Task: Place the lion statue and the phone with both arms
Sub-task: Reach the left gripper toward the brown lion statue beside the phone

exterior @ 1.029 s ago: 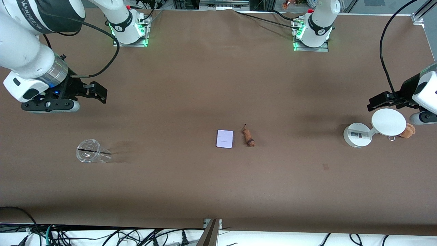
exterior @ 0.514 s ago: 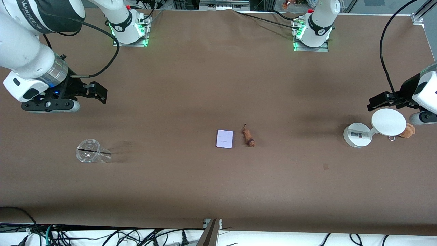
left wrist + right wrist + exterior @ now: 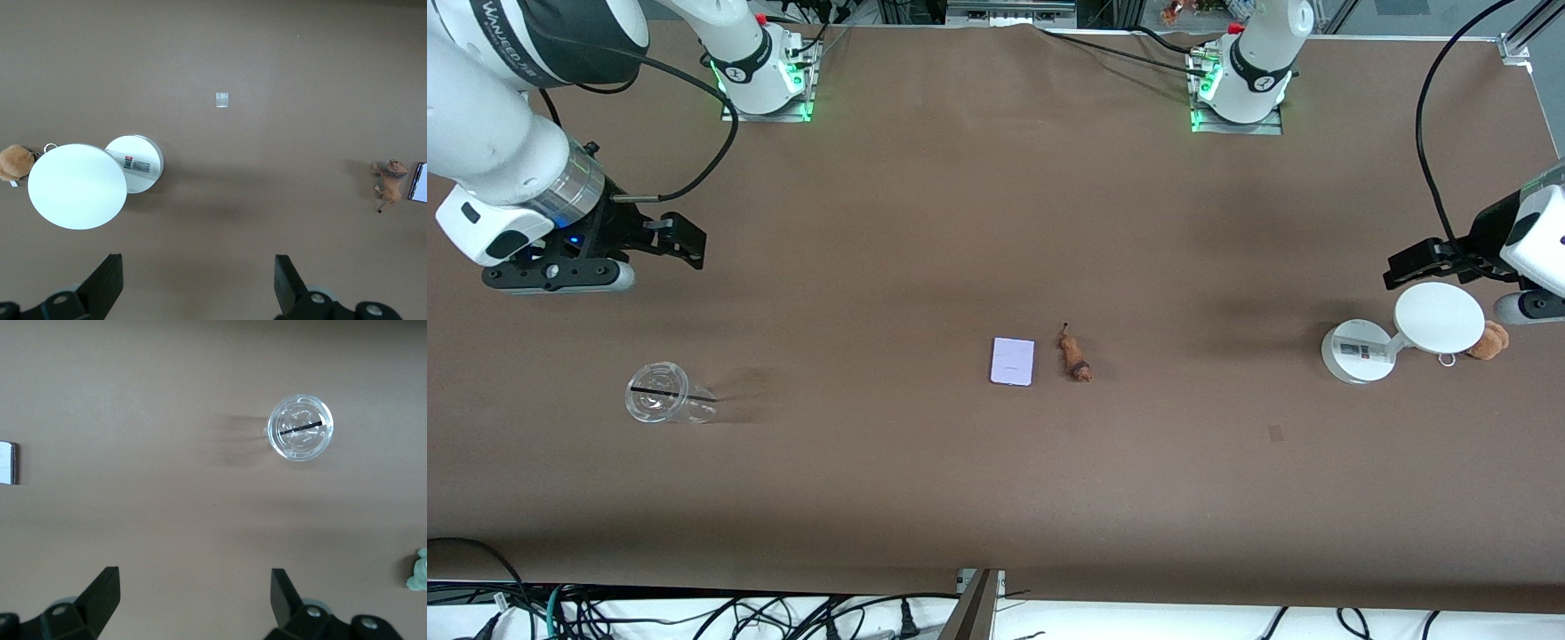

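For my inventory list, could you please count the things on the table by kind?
Phones: 1, the phone
Animal figurines: 1, the lion statue
Plush toys: 2, tan plush, green plush
Cups: 1, clear cup
Stands: 1, white stand
Total: 6

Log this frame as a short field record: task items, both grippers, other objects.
phone: flat on table, mid-table, ungrasped
lion statue: lying beside phone, toward the left arm's end, apart from it
left gripper: open, empty, above white stand
right gripper: open, empty, above bare table
other: clear cup; tan plush beside stand
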You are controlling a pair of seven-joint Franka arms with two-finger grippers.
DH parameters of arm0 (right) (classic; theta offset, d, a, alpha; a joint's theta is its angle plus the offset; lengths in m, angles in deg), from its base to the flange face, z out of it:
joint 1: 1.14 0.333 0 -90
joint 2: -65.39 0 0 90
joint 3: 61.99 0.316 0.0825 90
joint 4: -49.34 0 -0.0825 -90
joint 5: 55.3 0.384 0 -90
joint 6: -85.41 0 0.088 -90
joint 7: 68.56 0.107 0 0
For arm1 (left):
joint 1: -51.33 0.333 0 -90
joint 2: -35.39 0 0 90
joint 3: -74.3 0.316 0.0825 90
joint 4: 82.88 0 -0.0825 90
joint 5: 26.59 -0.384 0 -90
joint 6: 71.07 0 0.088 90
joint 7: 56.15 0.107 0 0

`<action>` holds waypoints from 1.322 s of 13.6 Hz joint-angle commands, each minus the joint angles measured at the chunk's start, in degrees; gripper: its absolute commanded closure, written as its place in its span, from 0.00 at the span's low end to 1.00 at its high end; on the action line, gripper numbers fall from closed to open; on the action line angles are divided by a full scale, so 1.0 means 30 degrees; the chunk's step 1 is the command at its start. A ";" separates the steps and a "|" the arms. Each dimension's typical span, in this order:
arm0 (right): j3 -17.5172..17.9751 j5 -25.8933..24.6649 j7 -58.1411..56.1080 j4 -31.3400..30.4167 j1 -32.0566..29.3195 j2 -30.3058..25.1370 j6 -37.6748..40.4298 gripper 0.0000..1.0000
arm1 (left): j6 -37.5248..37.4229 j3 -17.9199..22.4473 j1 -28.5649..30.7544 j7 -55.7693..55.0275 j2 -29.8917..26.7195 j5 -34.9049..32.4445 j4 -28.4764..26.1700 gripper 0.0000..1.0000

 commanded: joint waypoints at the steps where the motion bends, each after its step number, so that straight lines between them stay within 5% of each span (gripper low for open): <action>1: 0.0208 0.0035 0.0112 0.0329 -0.0223 0.0109 0.0156 0.00 | -0.0464 -0.0001 0.0072 0.0479 0.0259 0.0397 0.0630 0.00; 18: 0.0208 0.0035 0.0170 0.0329 -0.0223 0.0109 0.0156 0.00 | -0.0522 -0.0148 -0.0134 0.0451 0.0523 0.0338 0.0367 0.00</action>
